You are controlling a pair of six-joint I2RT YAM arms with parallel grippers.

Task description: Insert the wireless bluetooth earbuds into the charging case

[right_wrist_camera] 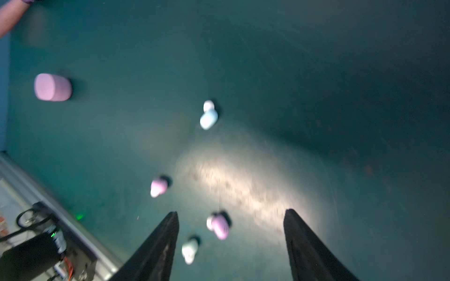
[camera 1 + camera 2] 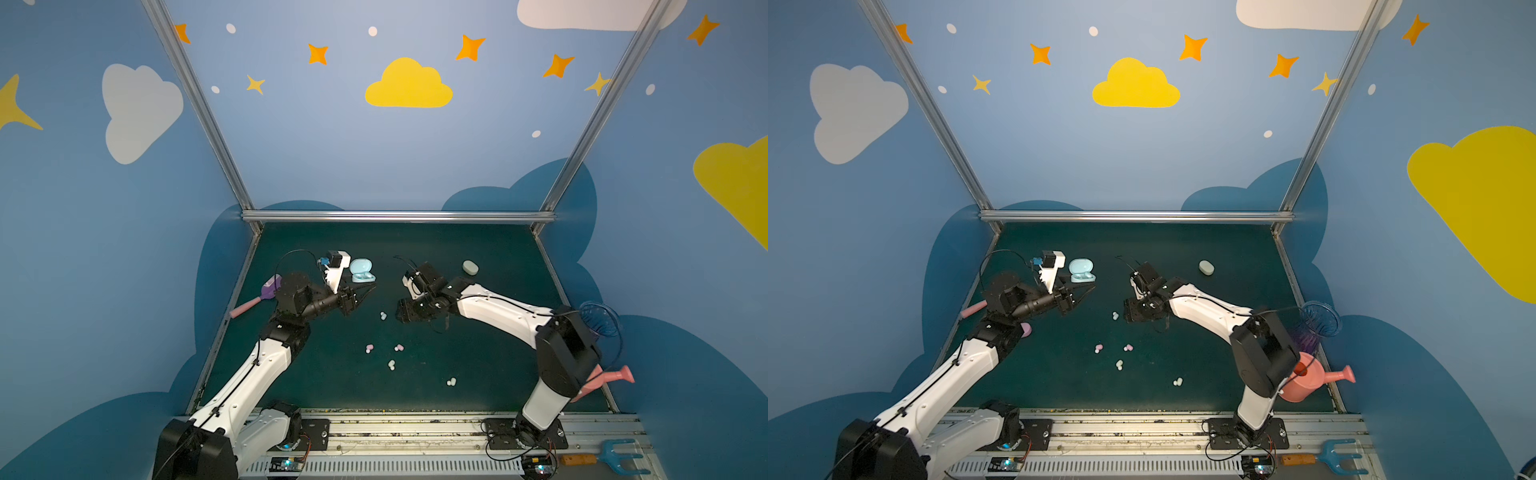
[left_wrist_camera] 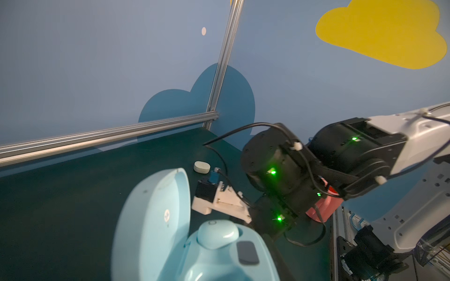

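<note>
The right fingers [image 1: 163, 243] are spread wide, with nothing between them. They hang over the green worktop [image 1: 316, 97], just above the loose earbuds. A pink earbud [image 1: 220, 227] and a whitish earbud [image 1: 190, 250] lie on the worktop below them. A second pink earbud [image 1: 158, 187] and a loose blue earbud [image 1: 209, 119] lie a bit farther off. In both top views, a far whitish earbud [image 2: 451, 381] lies apart from the rest, nearer the front edge.

The left fingers [image 2: 362, 291] are right at the open blue case [image 2: 361, 272], at the back of the worktop on the left. I cannot tell if they pinch it or only rest by it. In the left wrist view the lid stands up. A tucked-in blue earbud [image 3: 216, 233] looks to sit inside the case.

So the job looks only just begun. One earbud seems to be in, and five are out on the worktop. The mint-grey case [image 2: 470, 267] at the back right is closed. The pink case [image 1: 52, 87] near the left arm looks closed too. I think the loose blue earbud should go in next, since its case is open.
</note>
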